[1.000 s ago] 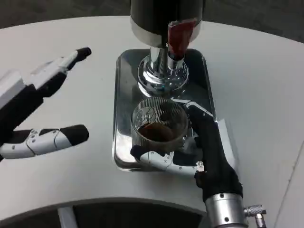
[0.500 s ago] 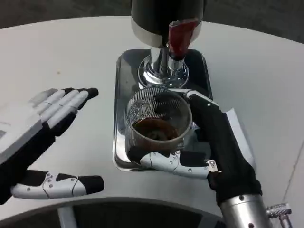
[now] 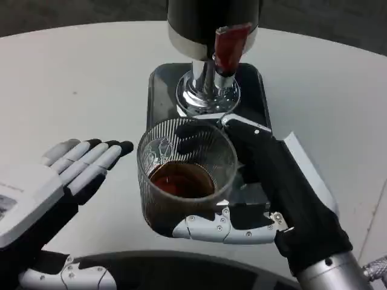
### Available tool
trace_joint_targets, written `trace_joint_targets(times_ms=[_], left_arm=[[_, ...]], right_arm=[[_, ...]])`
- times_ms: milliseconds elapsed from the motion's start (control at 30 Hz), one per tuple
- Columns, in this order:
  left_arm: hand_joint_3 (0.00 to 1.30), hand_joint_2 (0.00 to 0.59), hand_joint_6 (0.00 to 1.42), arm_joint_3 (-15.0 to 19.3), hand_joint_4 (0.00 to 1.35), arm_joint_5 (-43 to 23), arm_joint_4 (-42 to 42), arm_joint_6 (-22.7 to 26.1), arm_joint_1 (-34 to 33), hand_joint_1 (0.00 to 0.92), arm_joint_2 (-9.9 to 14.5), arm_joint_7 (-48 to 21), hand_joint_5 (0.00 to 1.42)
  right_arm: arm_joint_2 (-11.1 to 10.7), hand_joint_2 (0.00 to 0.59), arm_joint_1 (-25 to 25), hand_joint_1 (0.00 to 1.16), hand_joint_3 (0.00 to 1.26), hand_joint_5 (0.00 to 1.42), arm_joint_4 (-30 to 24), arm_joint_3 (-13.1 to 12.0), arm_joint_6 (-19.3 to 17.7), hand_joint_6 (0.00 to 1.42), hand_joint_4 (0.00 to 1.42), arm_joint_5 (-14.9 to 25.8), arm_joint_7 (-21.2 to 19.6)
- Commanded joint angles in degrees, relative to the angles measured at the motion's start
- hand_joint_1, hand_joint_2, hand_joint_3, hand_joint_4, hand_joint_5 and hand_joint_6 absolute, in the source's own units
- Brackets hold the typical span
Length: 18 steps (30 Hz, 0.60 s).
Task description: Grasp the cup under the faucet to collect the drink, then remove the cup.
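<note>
A ribbed clear glass cup [image 3: 184, 175] with brown drink in its bottom is gripped by my right hand [image 3: 275, 193], whose fingers wrap its near and far sides. The cup hangs above the near edge of the dark metal drip tray [image 3: 162, 96], well clear of the faucet. The dispenser [image 3: 211, 24] stands at the tray's far end on a chrome base, with a red tap handle [image 3: 230, 45]. My left hand [image 3: 60, 181] is open at the lower left, fingers stretched toward the cup but apart from it.
The white round table [image 3: 78, 78] spreads to the left and right of the tray. Its near edge curves along the bottom of the picture, with dark floor below.
My right hand has lifted the cup and drawn it nearer and leftward, away from the faucet. The left hand has come down and closer, fingers now level beside the cup.
</note>
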Motion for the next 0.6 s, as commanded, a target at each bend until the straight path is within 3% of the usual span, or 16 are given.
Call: trace_joint_targets(times_ms=[33,200,600], left_arm=[[0.00,0.000,0.00,1.34,0.00,0.35,-2.48,-0.08,2.64,0.000,-0.40,0.13,0.00],[0.00,0.000,0.00,1.19,0.00,1.56,-3.87,1.14,3.81,0.000,-0.37,-0.42,0.00],[0.00,0.000,0.00,-0.79,0.00,2.00,-5.08,0.87,1.99,0.000,-0.36,-0.08,0.00]], right_arm=[[-0.89,0.104,1.66,1.11,0.73,1.01,-5.66,0.44,1.79,1.40,0.94,1.96,2.57],[-1.54,0.108,2.76,1.10,0.73,1.01,-7.99,0.44,2.64,1.40,0.94,2.55,3.71],[-2.02,0.108,7.63,1.08,0.73,1.01,-11.09,0.11,0.04,1.42,0.94,3.28,2.88]])
